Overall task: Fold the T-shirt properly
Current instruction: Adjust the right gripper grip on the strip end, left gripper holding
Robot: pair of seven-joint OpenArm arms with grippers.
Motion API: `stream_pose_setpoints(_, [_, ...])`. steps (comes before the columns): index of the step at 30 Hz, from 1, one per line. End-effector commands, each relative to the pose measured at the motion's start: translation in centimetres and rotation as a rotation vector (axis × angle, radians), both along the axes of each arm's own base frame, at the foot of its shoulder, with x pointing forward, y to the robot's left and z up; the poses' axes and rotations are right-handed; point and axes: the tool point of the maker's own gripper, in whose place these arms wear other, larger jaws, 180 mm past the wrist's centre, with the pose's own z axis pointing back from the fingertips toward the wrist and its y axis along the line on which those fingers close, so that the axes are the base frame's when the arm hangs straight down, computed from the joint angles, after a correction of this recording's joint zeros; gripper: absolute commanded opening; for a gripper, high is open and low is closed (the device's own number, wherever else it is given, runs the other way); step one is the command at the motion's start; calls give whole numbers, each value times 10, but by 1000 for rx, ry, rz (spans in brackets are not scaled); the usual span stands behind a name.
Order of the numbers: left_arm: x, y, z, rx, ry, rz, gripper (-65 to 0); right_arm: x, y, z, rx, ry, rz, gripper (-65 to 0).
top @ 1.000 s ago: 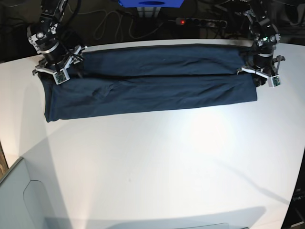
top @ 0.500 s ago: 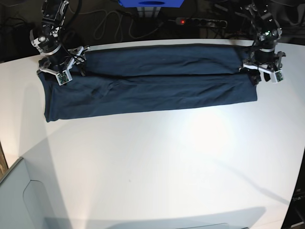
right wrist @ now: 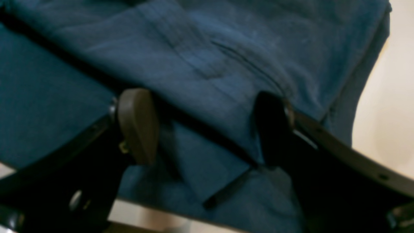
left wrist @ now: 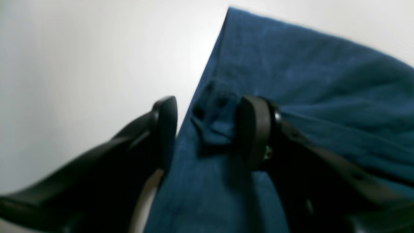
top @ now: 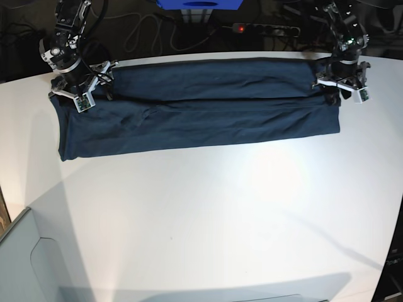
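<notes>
Across the far half of the broad white tabletop (top: 208, 214) lies the dark teal-blue cotton T-shirt (top: 201, 113), folded into a long band running from nine o'clock to three o'clock, its two long flaps meeting along a seam-like line through the middle. At the ten o'clock corner of the cloth, the right gripper (top: 80, 90) hangs just over the shirt's end; its wrist view shows its jaws spread wide, one tan pad (right wrist: 137, 124) and one dark finger standing on either side of a layered fold of blue cloth, pinching nothing. At the two o'clock corner the left gripper (top: 342, 87) stands over the other end of the band, its black jaws likewise parted. In its wrist view a small puckered bunch of fabric rises between the fingers (left wrist: 254, 129), beside the shirt's straight edge, with bare table to nine o'clock. Behind the table, at twelve o'clock, sit a blue box (top: 200, 4) and a black power strip (top: 267, 29) with a red light.
</notes>
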Motion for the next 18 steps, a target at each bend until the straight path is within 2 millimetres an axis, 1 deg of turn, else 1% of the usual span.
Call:
stream_pose_setpoints(1, [4, 4, 8, 15, -30, -2, -352, 5, -1, 8, 2, -31, 13, -205])
stream_pose_setpoints(4, [2, 5, 3, 7, -20, 5, -351, 5, -1, 8, 1, -30, 13, -205])
stream_pose_setpoints(13, [3, 4, 2, 5, -20, 3, -359, 5, -1, 8, 1, -30, 13, -205])
stream_pose_setpoints(15, [2, 4, 2, 5, -19, 3, -402, 5, -1, 8, 1, -30, 13, -205])
stream_pose_setpoints(17, [3, 4, 2, 3, -20, 2, -485, 5, -1, 8, 0, -30, 13, -205])
stream_pose_setpoints(18, [3, 4, 2, 3, -21, 2, -543, 5, -1, 8, 0, -30, 13, -205])
